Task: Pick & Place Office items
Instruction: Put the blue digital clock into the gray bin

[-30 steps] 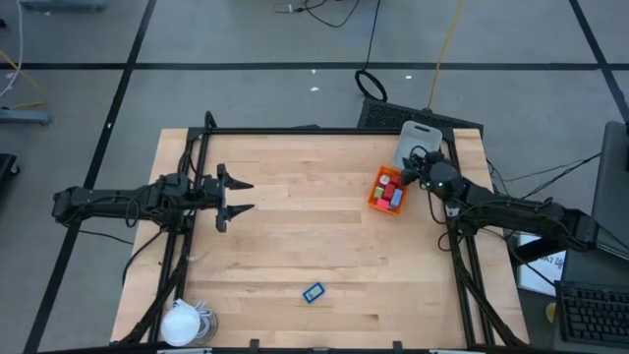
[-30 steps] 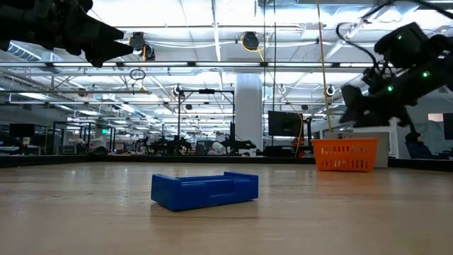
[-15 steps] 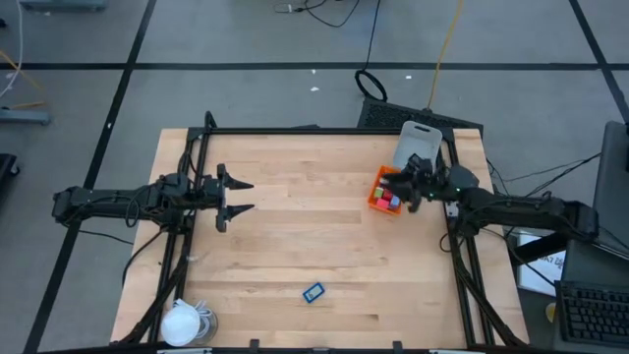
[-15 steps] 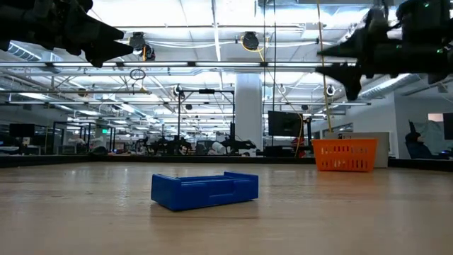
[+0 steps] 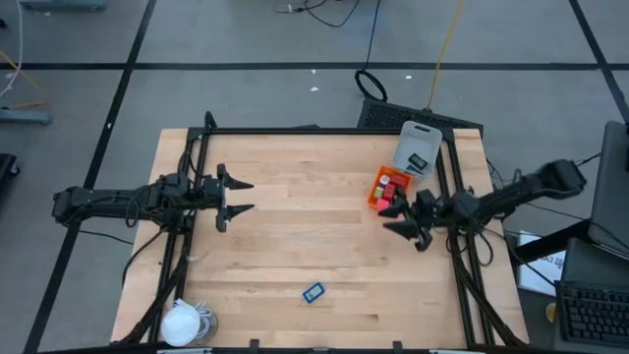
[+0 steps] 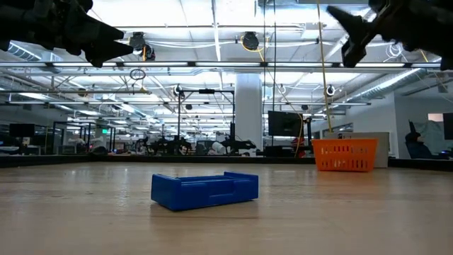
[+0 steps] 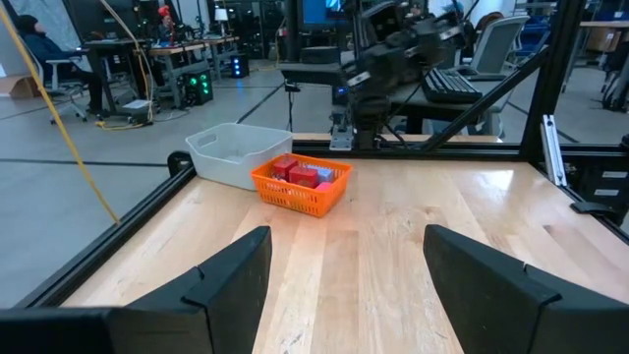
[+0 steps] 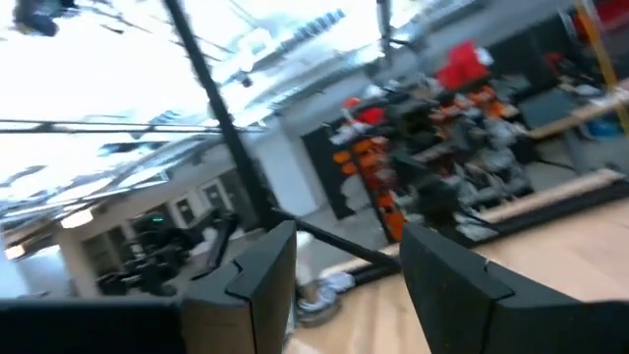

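A blue flat rectangle (image 5: 314,292) lies flat on the table near its near edge, and the low view shows it up close (image 6: 205,190). Red blocks (image 5: 390,187) sit in the orange basket (image 5: 377,195) at the far right. My right gripper (image 5: 397,219) is open and empty. It hovers just on the near side of the basket and points toward the table's left. It sits high in the low view (image 6: 352,30). My left gripper (image 5: 243,194) waits open at the left, raised above the wood, and its fingers frame the basket (image 7: 300,184) from afar.
A pale grey bin (image 5: 416,149) stands against the basket's far side. A white round lump with a cord (image 5: 183,323) sits at the near left corner. A black frame (image 5: 295,130) runs along the table's edges. Bare wood (image 5: 305,226) spreads between the two arms.
My right gripper has drawn back from above the pale grey bin toward the near edge and risen. It has tipped up from pointing down into the bin to roughly level, pointing left. The basket and the blue rectangle have stayed put.
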`<state>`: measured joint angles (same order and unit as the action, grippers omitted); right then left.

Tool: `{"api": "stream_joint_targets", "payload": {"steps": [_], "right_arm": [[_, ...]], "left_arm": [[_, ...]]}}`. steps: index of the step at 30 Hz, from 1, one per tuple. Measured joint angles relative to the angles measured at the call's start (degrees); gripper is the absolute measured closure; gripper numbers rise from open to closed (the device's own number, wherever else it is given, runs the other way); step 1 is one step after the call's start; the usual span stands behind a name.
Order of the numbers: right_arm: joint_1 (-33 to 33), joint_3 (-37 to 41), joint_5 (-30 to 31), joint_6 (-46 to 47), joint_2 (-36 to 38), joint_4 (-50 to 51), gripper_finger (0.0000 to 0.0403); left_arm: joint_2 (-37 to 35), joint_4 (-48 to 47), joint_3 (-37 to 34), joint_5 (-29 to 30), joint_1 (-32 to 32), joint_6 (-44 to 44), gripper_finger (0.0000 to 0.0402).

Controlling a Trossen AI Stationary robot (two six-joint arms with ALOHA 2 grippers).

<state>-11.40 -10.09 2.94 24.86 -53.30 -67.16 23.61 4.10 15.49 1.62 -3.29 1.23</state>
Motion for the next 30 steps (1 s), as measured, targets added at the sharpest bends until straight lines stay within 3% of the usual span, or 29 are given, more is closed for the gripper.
{"api": "stream_joint_targets", "payload": {"steps": [5, 14, 18, 22, 26, 30], "right_arm": [[-7.2, -2.3, 1.5, -5.6, -10.4, -10.8, 0.0232], [-14.0, -12.5, 1.3, -9.6, -28.5, -10.2, 0.0232], [-15.7, -17.8, -7.5, -18.5, -35.8, -8.2, 0.0232], [-17.8, -24.7, -10.0, -22.9, -42.8, -3.9, 0.0233], [-18.1, -33.0, -3.6, -23.0, -47.7, 5.9, 0.0226], [-18.1, -42.4, 0.1, -22.5, -50.5, 24.0, 0.0192]], "left_arm": [[0.0, 0.0, 0.0, 0.0, 0.0, 0.0, 0.0131], [0.0, 0.0, 0.0, 0.0, 0.0, 0.0, 0.0131], [0.0, 0.0, 0.0, 0.0, 0.0, 0.0, 0.0131], [0.0, 0.0, 0.0, 0.0, 0.0, 0.0, 0.0131], [0.0, 0.0, 0.0, 0.0, 0.0, 0.0, 0.0131], [0.0, 0.0, 0.0, 0.0, 0.0, 0.0, 0.0131]]}}
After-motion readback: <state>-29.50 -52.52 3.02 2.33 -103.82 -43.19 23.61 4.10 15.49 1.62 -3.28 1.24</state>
